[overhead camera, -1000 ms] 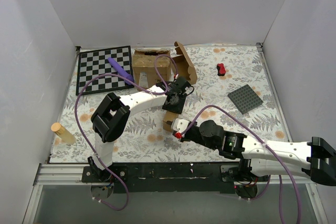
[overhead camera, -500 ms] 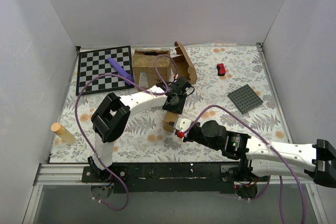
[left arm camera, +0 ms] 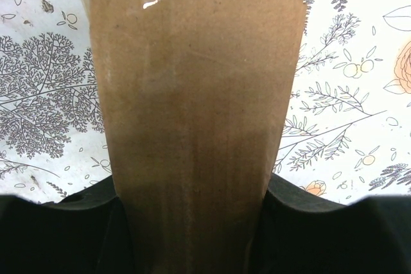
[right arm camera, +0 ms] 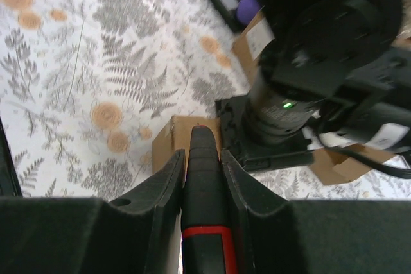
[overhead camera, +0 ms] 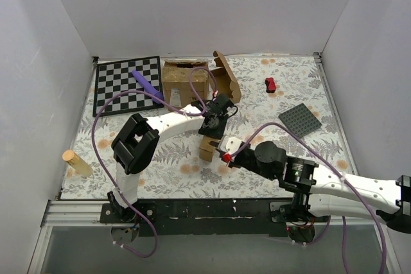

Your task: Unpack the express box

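Well beyond express box [overhead camera: 207,152] — carton [overhead camera: 184,80], open mailer [overhead camera: 226,78]

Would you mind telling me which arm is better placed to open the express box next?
Likely the right. The right gripper is shut on a black-and-red tool whose tip points at the express box. The left gripper is clamped on that box, so it seems occupied holding it.

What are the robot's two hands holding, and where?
Left fingers pinch the express box by its sides, near one end. Right fingers squeeze a black red-banded tool around its body.
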### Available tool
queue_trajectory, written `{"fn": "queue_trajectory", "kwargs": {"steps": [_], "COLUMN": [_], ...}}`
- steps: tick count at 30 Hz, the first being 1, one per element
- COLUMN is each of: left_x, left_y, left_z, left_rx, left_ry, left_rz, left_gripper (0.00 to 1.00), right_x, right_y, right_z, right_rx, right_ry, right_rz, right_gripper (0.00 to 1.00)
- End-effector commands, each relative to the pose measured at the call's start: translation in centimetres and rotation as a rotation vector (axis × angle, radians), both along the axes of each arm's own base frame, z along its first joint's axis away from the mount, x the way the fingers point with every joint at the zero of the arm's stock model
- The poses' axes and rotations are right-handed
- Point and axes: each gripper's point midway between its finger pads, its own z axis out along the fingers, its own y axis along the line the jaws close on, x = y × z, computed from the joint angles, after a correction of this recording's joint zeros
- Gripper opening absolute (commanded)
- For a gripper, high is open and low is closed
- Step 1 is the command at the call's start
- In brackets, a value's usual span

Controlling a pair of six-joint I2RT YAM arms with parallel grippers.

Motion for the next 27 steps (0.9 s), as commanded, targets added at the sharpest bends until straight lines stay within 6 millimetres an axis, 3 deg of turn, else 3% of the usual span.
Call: {"fn": "queue_trajectory", "kwargs": {"steps": [1, 8, 13, 15, 20, 25, 27], "left_x": [-0.8, -1.7, -3.7, -3.7, -5.2, -6.8, -7.7], "left_y": [4.2, 5.8, 7.0, 6.6, 5.9, 4.0, 3.6], "left_z": [-2.2, -2.2, -2.1, -0.8, 0.3, 2.9, 2.8], "left_rx": [0.196, 0.201, 0.157, 0.111, 0.026, -0.125, -0.153], "left_ry": [0.039, 0.014, 0.011, -0.03, -0.056, -0.132, -0.154], "left_rz": [0.0, -0.006, -0.049, -0.066, -0.144, -0.355, -0.455], "left_gripper": [0.0, 0.0, 0.0, 0.0, 0.0, 0.05, 0.08], "right_x": [0.6, 1.6, 3.5, 4.3, 5.2, 6.0, 6.0], "right_y": [-0.7, -5.4, -9.1, -9.6, -9.5, -9.8, -10.1], "right_z": [9.4, 16.1, 17.8, 17.1, 14.6, 11.3, 10.3], "right_rx": [0.251, 0.516, 0.633, 0.613, 0.566, 0.473, 0.47], "right_ry": [-0.066, -0.108, -0.076, -0.058, 0.008, 0.036, 0.04], "right_rz": [-0.05, -0.208, -0.421, -0.495, -0.597, -0.698, -0.707], "right_gripper": [0.01, 0.01, 0.01, 0.01, 0.01, 0.01, 0.01]}}
